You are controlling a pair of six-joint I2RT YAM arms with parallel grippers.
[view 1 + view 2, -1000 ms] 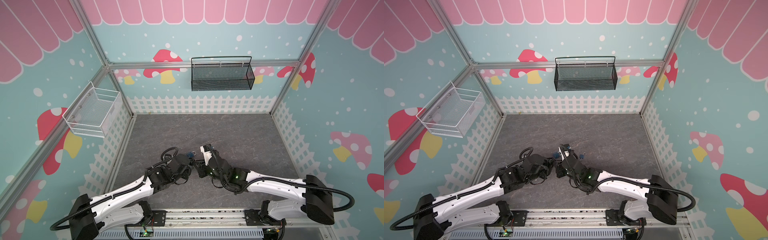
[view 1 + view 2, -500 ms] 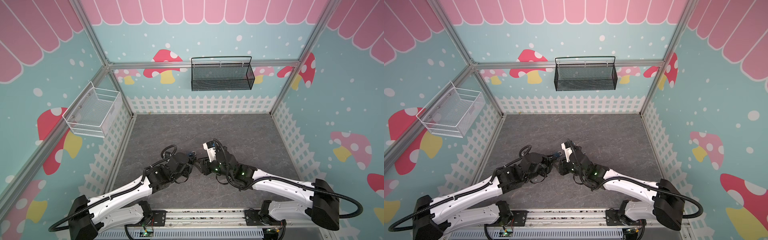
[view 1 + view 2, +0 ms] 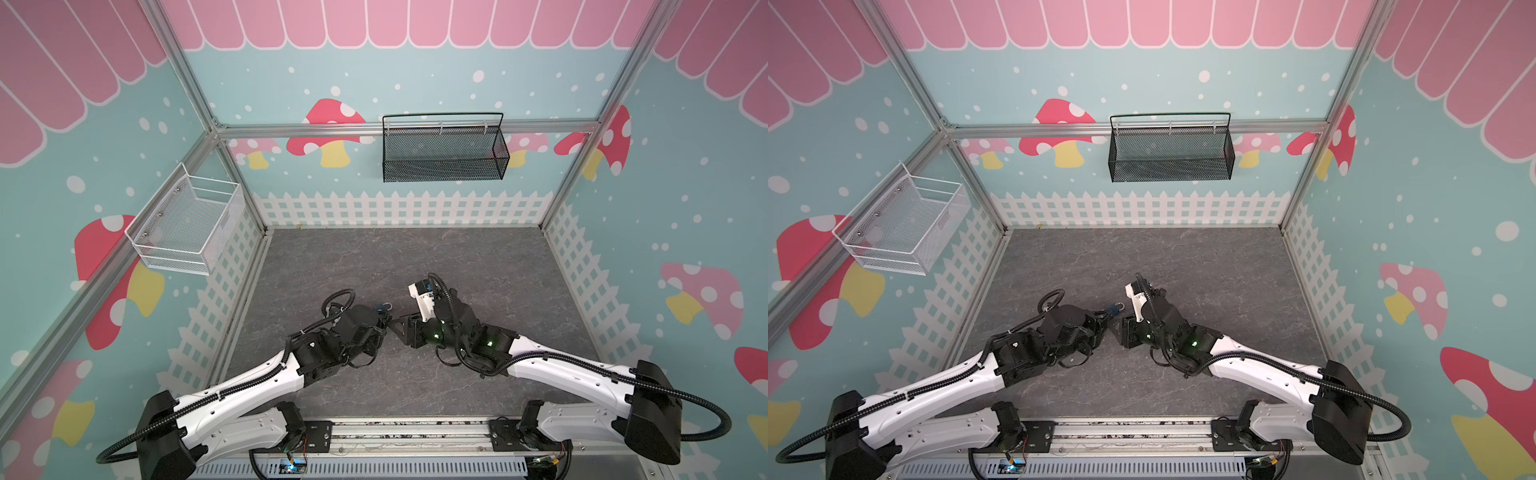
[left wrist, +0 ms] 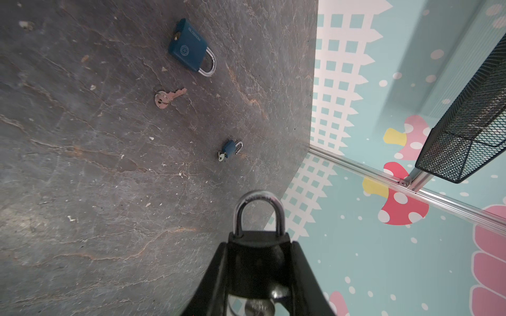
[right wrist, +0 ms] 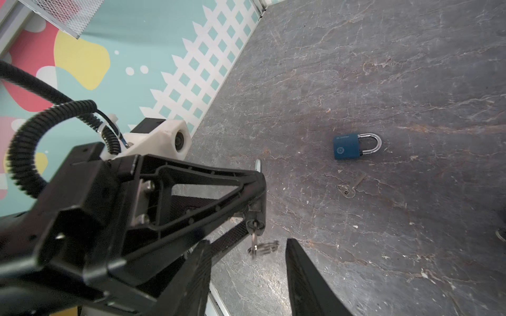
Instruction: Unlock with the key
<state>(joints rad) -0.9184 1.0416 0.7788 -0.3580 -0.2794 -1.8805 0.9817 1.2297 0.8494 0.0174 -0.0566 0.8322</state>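
Note:
My left gripper (image 4: 258,245) is shut on a dark padlock (image 4: 257,194); its silver shackle sticks out past the fingertips. In the right wrist view the key (image 5: 254,235) sits in that padlock's keyhole, and a ring with a second key dangles blurred below it. My right gripper (image 5: 247,246) is open, a short way back from the key, with nothing between its fingers (image 5: 301,276). In both top views the two grippers face each other tip to tip low over the floor, left (image 3: 385,323) (image 3: 1105,323) and right (image 3: 401,330) (image 3: 1124,330).
On the grey floor (image 4: 109,191) lie a blue padlock (image 4: 190,48) (image 5: 346,146) (image 3: 380,308), a loose key (image 4: 168,97) (image 5: 349,188) and a small blue padlock (image 4: 231,149) with a key in it. A black basket (image 3: 442,151) and a white basket (image 3: 187,226) hang on the walls.
My right gripper has opened, let go of the key and drawn back a little to the right. The key stays in the padlock. The left gripper still holds the padlock in place.

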